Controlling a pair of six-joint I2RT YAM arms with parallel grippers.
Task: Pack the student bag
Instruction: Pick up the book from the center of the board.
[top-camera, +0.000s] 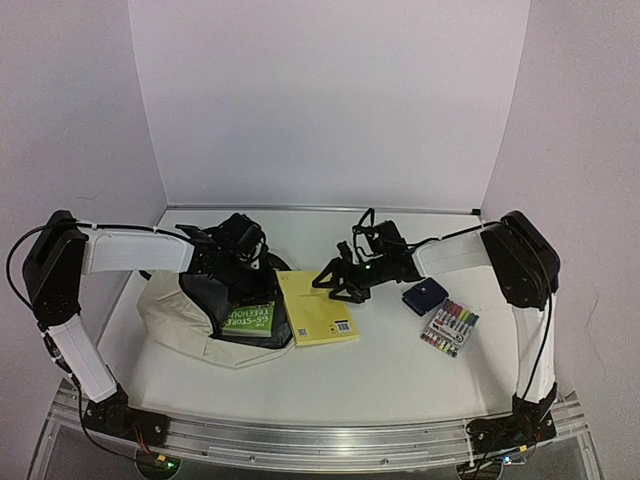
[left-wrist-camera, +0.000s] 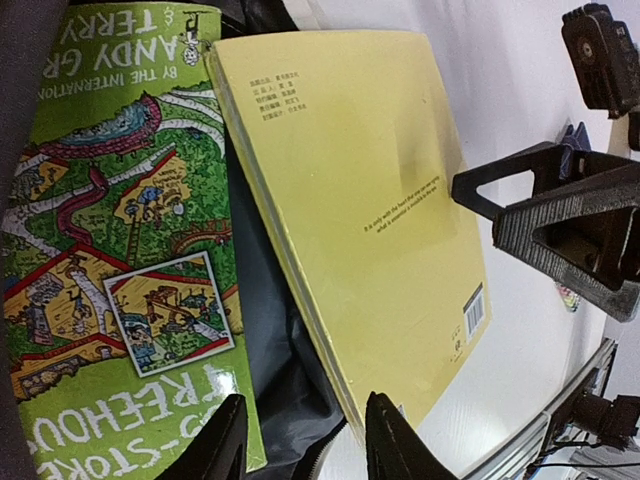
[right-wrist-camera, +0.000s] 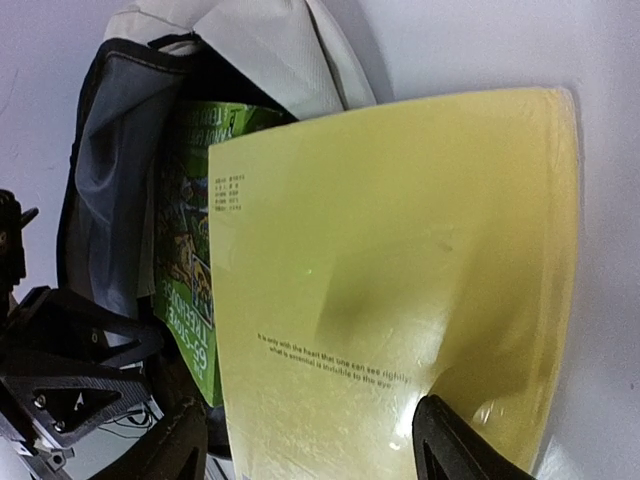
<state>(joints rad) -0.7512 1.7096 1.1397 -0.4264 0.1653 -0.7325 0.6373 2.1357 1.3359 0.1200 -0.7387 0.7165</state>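
The student bag (top-camera: 170, 312) lies on its side at the left, cream outside with dark grey lining (left-wrist-camera: 262, 330), its mouth facing right. A green book (top-camera: 248, 320) sits in the mouth. A yellow book (top-camera: 316, 308) lies flat beside it, its left edge at the bag's zipper rim. My left gripper (top-camera: 243, 268) hangs over the bag's opening, open, with only lining and the yellow book's edge showing between its fingers (left-wrist-camera: 225, 440). My right gripper (top-camera: 342, 280) hovers open over the yellow book's far end (right-wrist-camera: 400, 230), holding nothing.
A small navy pouch (top-camera: 425, 296) and a clear pack of coloured markers (top-camera: 450, 328) lie on the table to the right of the yellow book. White walls close the back and both sides. A metal rail (top-camera: 320, 440) runs along the near edge.
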